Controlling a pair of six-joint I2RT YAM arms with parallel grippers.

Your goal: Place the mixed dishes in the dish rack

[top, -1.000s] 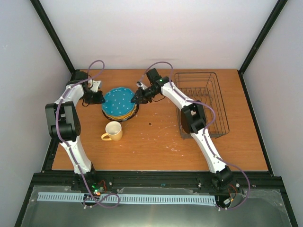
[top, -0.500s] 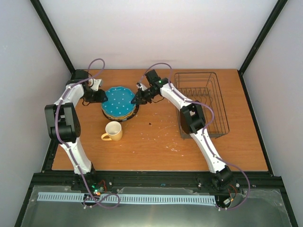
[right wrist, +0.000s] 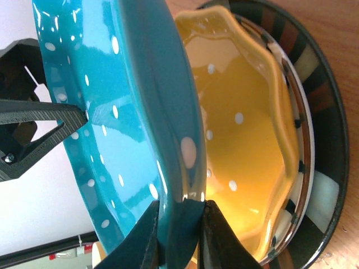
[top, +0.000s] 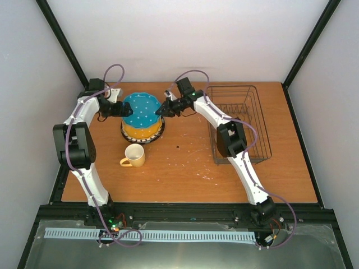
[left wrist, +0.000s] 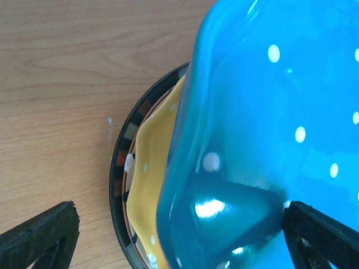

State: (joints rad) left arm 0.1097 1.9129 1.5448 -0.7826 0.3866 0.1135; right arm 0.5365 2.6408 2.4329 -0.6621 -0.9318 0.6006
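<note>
Glossy teal white-dotted plate [top: 141, 111] with a wavy, scalloped rim, held up off the stack and tilted, over the back left of the wooden table [top: 185, 174]. Shiny glaze, catching highlights all over.

Right gripper [right wrist: 180, 213] clamped tight on the plate's rim, one finger on each face. Left gripper [left wrist: 179, 208] spread wide on the opposite side, one fingertip [left wrist: 320, 235] just touching the dotted face, the other out over bare wood. Not pinching anything.

Underneath: orange-yellow dotted plate [right wrist: 247, 145], same wavy edge and gloss, nested in a black-and-white striped-rim plate [left wrist: 120, 162] lying flat on the wood.

Small yellow mug [top: 134, 155] upright just in front of the stack, handle pointing left.

Dark wire dish rack [top: 238, 106] over on the right side of the table, well apart from the plates. Thin metal rods, upright prongs, raised sides.
</note>
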